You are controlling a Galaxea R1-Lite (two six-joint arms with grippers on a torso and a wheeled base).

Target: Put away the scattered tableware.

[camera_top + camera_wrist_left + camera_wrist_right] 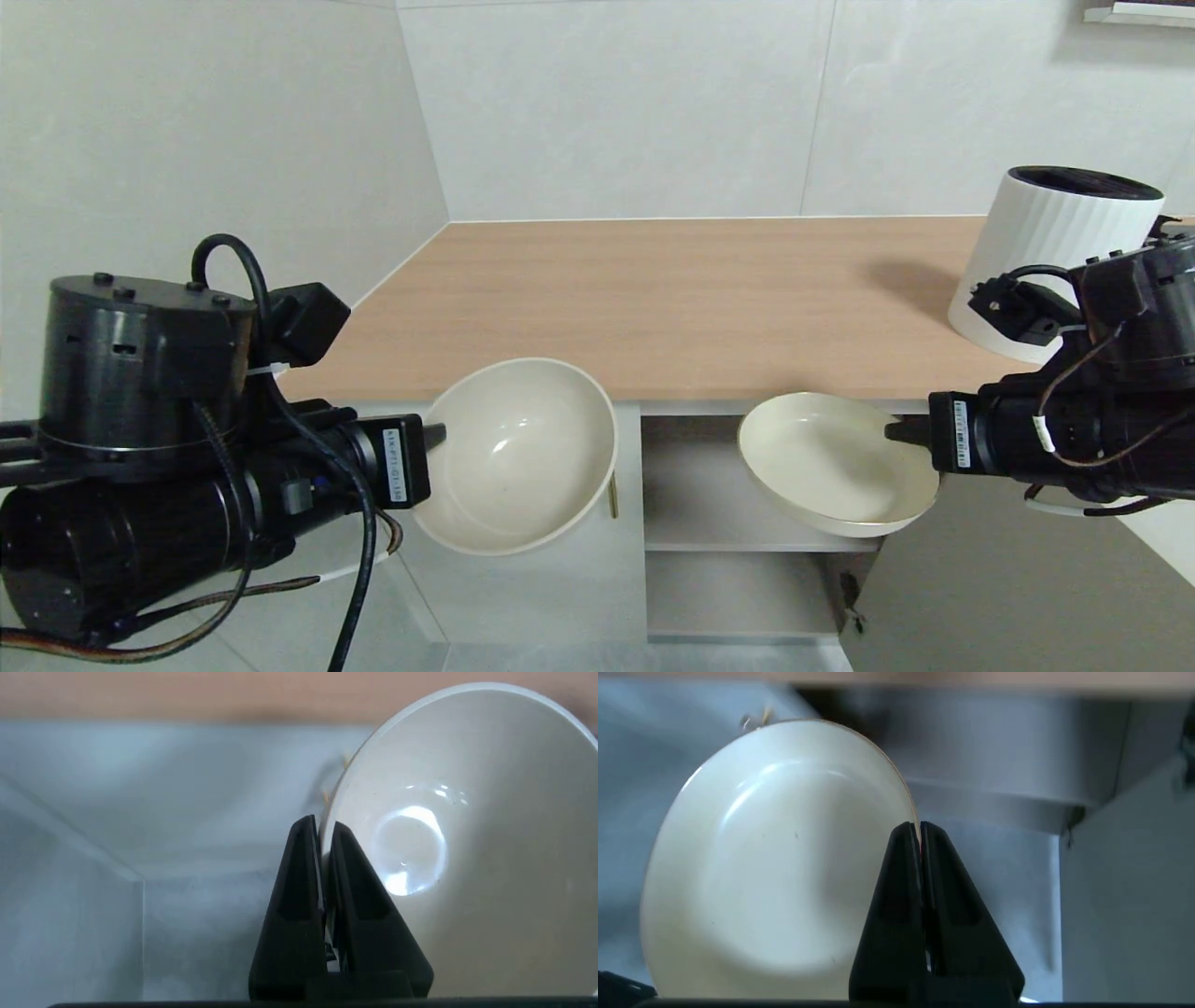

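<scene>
Left gripper [435, 434]: on the near left, below the tabletop's front edge. Its fingers are narrowed onto the left rim of the bowl, one inside and one outside.
Bowl [518, 457]: deep, cream, plain inside. It is held in the air and tipped so that its hollow faces up and toward the near side. It hangs in front of the closed cabinet door, just left of the open compartment and touching nothing else.
Right gripper [898, 432]: on the near right, at about the same height as the left one. Its fingers are pinched on the right rim of the plate.
Plate [831, 462]: shallow, cream, with a thin gold edge. It is held in the air, tilted with its face up and toward the near side, in front of the open compartment and well apart from the bowl.
Tabletop [653, 299]: light wood, running from the left wall corner to the right.
Canister [1050, 243]: white, ribbed, dark-topped, standing far right on the tabletop.
Cabinet [700, 485]: white, under the tabletop; the middle compartment is open with a shelf inside, and its door [980, 579] is swung out to the right.
</scene>
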